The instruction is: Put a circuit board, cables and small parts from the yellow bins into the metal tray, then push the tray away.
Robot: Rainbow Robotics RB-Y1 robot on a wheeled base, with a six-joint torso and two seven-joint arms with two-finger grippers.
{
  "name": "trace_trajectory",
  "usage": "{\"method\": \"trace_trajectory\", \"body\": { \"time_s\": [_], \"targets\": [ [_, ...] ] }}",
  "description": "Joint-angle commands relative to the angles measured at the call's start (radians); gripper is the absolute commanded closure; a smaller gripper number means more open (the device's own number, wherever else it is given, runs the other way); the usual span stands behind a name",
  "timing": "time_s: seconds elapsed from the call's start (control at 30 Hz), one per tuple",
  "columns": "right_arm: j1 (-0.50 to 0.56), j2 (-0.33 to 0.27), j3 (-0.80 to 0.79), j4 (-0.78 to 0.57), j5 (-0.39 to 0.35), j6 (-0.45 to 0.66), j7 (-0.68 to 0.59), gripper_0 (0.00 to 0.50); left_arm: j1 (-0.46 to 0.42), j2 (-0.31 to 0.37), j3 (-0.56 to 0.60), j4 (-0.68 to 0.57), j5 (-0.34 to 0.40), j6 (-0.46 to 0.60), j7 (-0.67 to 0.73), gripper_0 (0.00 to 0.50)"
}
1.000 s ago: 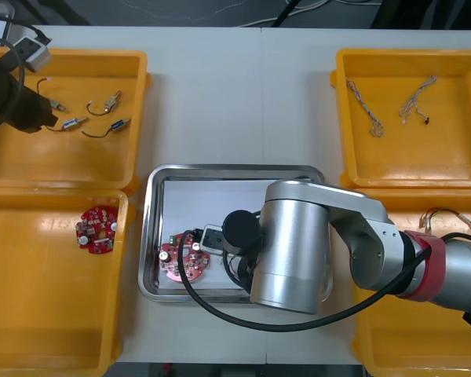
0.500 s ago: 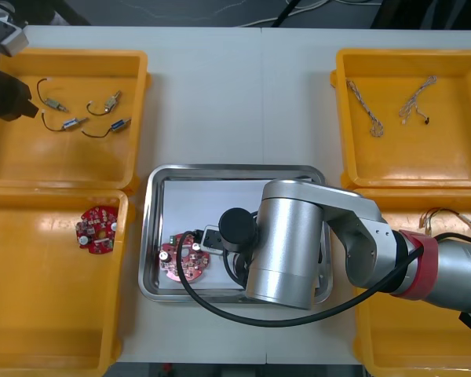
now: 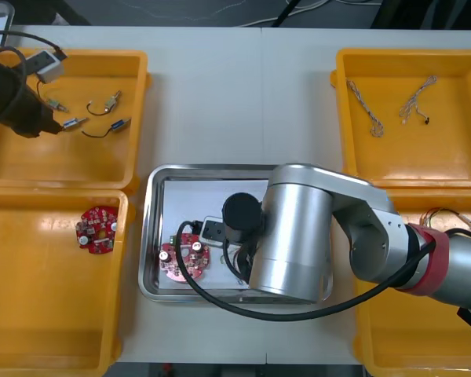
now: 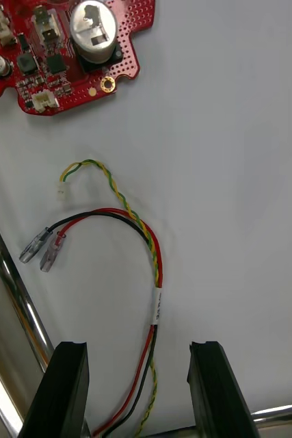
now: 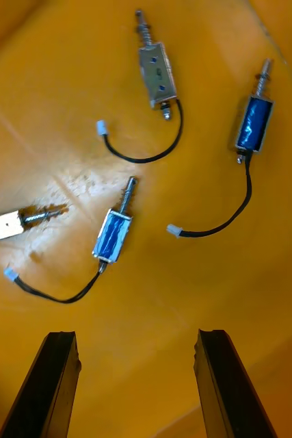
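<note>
1. The light table (image 3: 220, 94) is smooth and matte, with a thin seam running down from its far edge. Along the top of the frame, beyond that edge, lies a dark floor (image 3: 180, 9).
2. Four yellow bins (image 3: 137, 94) of glossy plastic with rounded corners stand two at the left and two at the right.
3. The metal tray (image 3: 151, 236) sits at the lower middle. It is rectangular, with a shiny rim and a white inside.
4. A circuit board (image 3: 184, 259) lies in the tray's lower left part. It is round and red with a lobed edge, and studded with small components. A second board (image 3: 96, 228) lies in the lower left bin.
5. The right gripper (image 4: 139, 345) hangs over the tray under the silver arm (image 3: 298, 236), its fingers spread and grasping nothing. A red and yellow cable (image 4: 152, 274) lies looped on the white floor between them, apart from the circuit board.
6. The left gripper (image 5: 135, 335) hovers over the upper left bin with its fingers released. Beyond them lie small metal parts (image 5: 115, 233), boxy, each with a thin black lead.
7. Pale twisted cables (image 3: 373, 114) lie in the upper right bin.
</note>
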Motion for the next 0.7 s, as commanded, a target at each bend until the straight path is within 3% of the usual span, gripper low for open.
{"method": "trace_trajectory", "body": {
  "time_s": [0.03,0.37,0.5,0.7],
  "targets": [
    [-0.022,-0.017,-0.103,-0.075,-0.036,0.058,0.011,0.074,-0.065,-0.027,-0.045,-0.003,-0.009,-0.022,0.017,0.0],
    [-0.022,-0.077,-0.297,-0.16,-0.177,0.174,0.011,0.072,-0.07,-0.028,-0.068,0.014,-0.116,-0.095,-0.048,0.0],
    [-0.022,-0.112,-0.395,-0.178,-0.26,0.183,0.01,0.0,-0.082,-0.028,-0.072,0.062,-0.119,-0.135,-0.066,0.0],
    [-0.022,-0.157,-0.524,-0.18,-0.359,0.183,0.016,0.0,-0.088,-0.042,-0.073,0.091,-0.124,-0.181,-0.094,0.0]
  ]
}}
